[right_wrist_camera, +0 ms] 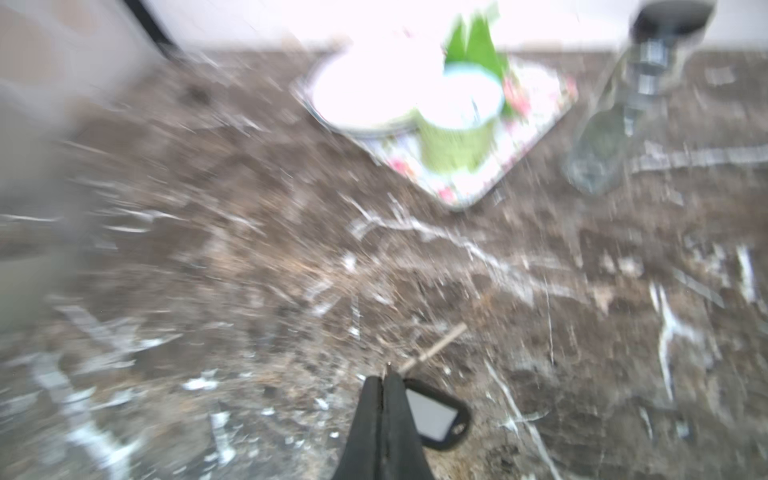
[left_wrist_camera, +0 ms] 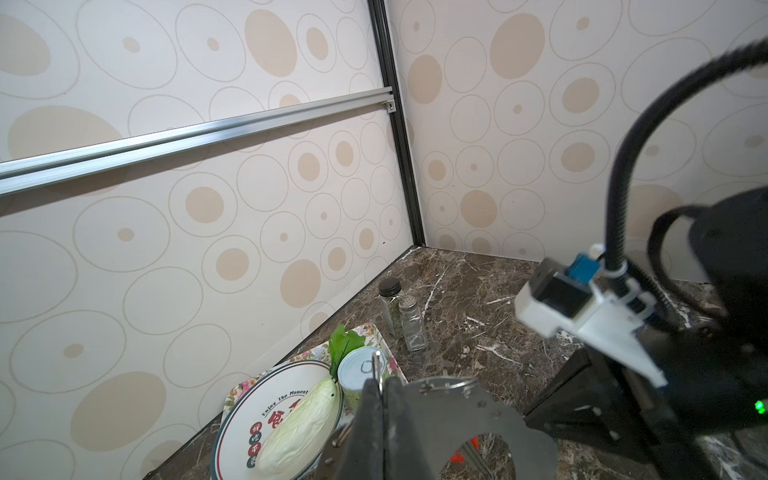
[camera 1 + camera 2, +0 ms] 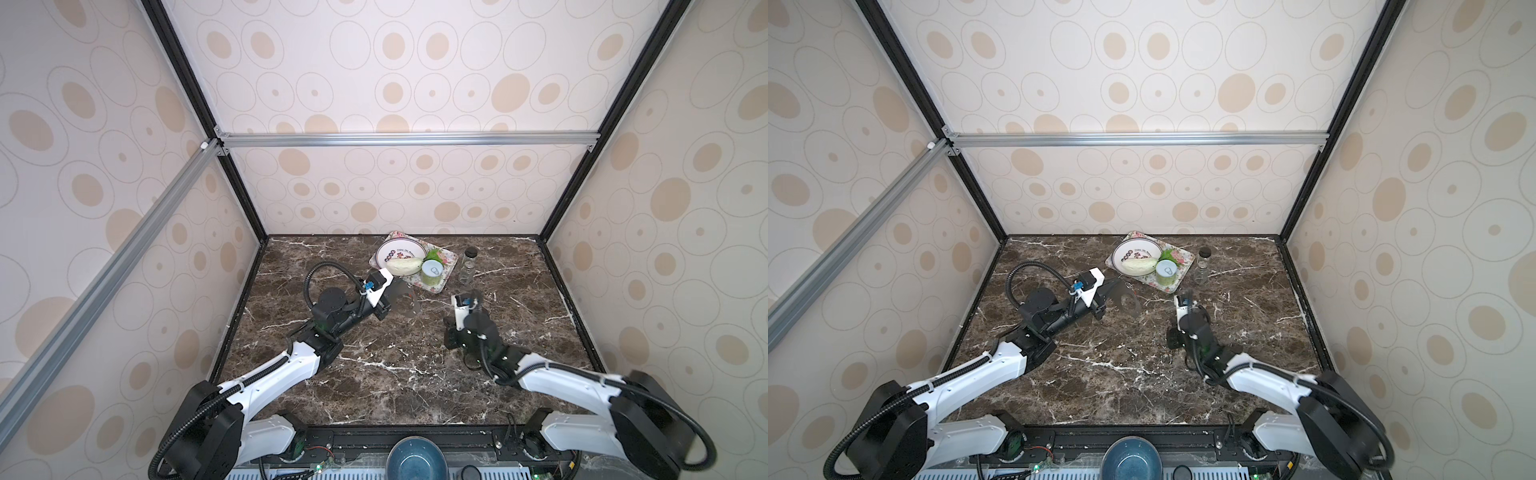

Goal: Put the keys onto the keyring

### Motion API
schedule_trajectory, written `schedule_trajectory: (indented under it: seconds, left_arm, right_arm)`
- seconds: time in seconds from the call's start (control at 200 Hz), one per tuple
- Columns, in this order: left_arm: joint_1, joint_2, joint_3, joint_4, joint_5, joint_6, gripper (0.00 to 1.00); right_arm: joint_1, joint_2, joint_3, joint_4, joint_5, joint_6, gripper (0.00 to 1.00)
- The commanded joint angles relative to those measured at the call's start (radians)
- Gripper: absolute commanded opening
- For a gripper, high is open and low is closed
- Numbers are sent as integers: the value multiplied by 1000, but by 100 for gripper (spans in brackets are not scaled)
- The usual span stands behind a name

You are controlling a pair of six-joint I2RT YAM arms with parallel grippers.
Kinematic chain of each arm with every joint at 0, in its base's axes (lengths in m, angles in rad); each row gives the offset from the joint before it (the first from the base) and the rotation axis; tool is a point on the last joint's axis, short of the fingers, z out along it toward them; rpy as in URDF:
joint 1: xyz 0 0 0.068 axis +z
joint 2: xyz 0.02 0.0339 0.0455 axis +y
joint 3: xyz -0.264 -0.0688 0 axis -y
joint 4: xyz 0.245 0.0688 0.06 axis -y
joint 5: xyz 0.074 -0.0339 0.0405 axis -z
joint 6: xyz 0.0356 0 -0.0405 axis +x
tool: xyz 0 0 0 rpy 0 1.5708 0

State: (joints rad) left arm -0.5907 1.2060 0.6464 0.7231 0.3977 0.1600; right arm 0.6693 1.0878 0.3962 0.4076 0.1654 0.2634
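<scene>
While neither key can be confirmed as threaded, we judge the task to be mid-way at best. Our left gripper [image 2: 381, 388] is clamped narrowly on the rim of the keyring [image 2: 494, 419], holding it up off the marble table [image 3: 395, 374], near the floral tray [image 3: 446, 266]. Our right gripper [image 1: 384, 384] is pinched tight, and the black-tagged key [image 1: 434, 417] sits just beside its fingertips. We take it to be gripped by its small loop, though the wrist view is too smeared to be sure. In both top views the two grippers are well apart, so this key has not yet been brought to the ring. Through the keyring's wide hole we see a red tag [image 2: 456, 457], but we cannot tell whether it hangs from the rim or lies on the table below. Left to do, as we read it: carry the black-tagged key across, hook it through a rim hole, and check the red one.
</scene>
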Motion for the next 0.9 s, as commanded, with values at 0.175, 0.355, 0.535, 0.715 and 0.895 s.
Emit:
schedule_trajectory:
  seconds: [0.175,0.355,0.535,0.715,0.895]
  left_arm:
    - [3,-41,-14,64,98,74,0]
    - [1,-51,-18,56,166,94,0]
    - [2,-45,-12,41,254,121,0]
    - [-2,-46,-15,34,293,152,0]
    - [-5,-22,-6,30,324,169,0]
  right_arm:
    - [-52,-414,-196,212,-431,-263,0]
    - [-51,-508,-226,215,-524,-278,0]
    - [-52,-510,-214,221,-591,-272,0]
    - [-52,-478,-177,201,-519,-231,0]
    - [-51,-440,-109,83,-349,-198,0]
